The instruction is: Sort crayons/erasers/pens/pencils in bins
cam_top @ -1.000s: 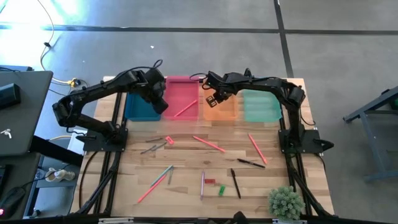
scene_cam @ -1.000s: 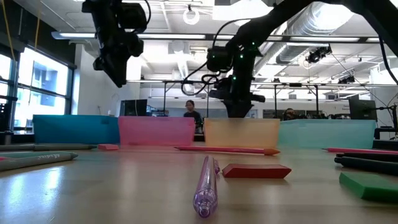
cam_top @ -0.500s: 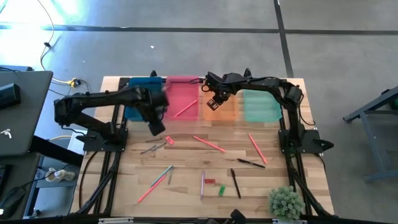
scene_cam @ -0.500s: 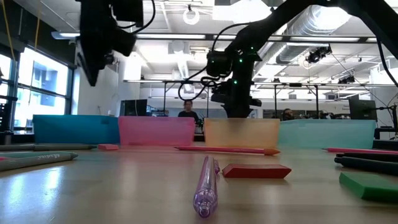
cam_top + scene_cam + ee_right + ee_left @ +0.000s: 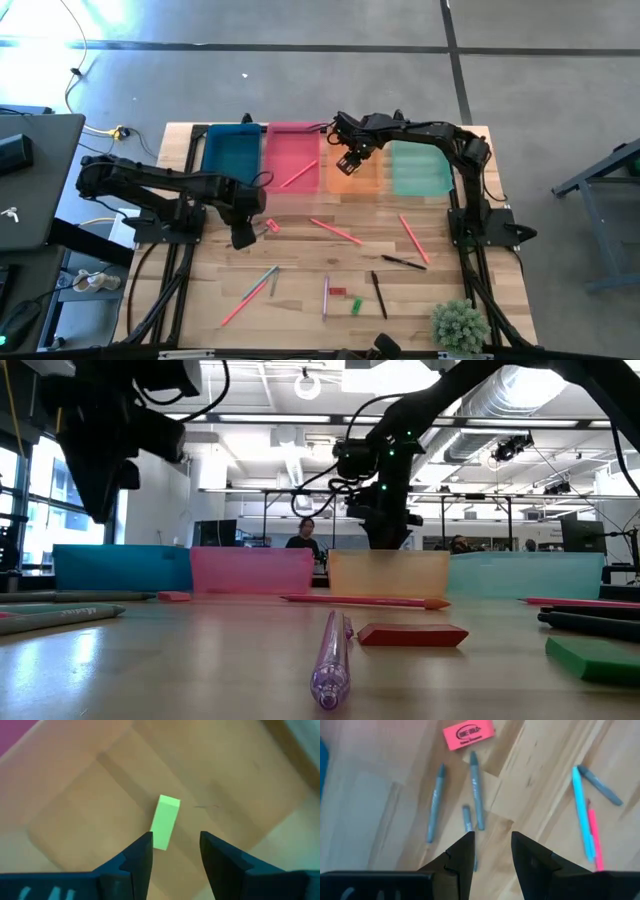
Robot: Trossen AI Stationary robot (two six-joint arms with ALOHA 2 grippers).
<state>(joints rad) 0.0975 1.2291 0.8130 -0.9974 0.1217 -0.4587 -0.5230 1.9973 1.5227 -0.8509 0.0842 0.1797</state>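
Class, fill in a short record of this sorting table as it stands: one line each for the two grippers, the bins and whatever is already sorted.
left gripper: open, above grey crayons near a pink-red eraser
right gripper: open, empty, over the translucent orange bin
orange bin contents: one green eraser
pink-red bin: one pink pencil
teal-blue bin: nothing visible inside
mint-green bin: nothing visible inside

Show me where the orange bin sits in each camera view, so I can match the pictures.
High view: orange bin, third in the row, under the right gripper.
Low view: orange bin mid-row, right gripper above it.
Left wrist view: not in it.
Right wrist view: orange bin floor fills the picture, green eraser lying in it.
Shared landmark: the right gripper.
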